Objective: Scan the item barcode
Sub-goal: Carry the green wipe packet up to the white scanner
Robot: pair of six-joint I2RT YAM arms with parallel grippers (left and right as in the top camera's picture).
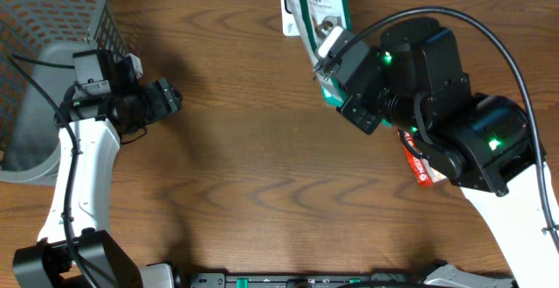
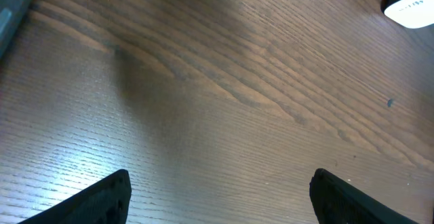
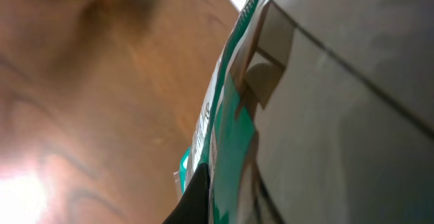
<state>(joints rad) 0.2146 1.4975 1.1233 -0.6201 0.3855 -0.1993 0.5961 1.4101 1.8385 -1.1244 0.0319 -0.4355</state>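
Currently: right gripper (image 1: 326,51) is pinched on the pack (image 1: 313,4), gripping its lower end. Pack is a green-and-white 3M carded pack at the far edge of the table (image 1: 244,166), centre-right, with its top end running out of the overhead frame. It's lifted off the wood. Right wrist view is filled with the pack close up: green edge, white card, a grey-brown folded tab. Print is too blurred to read. One dark finger (image 3: 196,197) shows at the bottom, touching the pack's green edge.

Left gripper (image 1: 169,99) is spread wide, nothing between the jaws. Left wrist view has both fingers (image 2: 102,198) low in frame, well apart, bare wood between them. It sits at the left side, just beside the grey mesh basket (image 1: 52,17), pointing right, well apart from the pack. White corner (image 2: 410,7) of something shows at the top right of the left wrist view; can't tell what.

Red item (image 1: 421,168) lies on the table under the right arm, mostly hidden.
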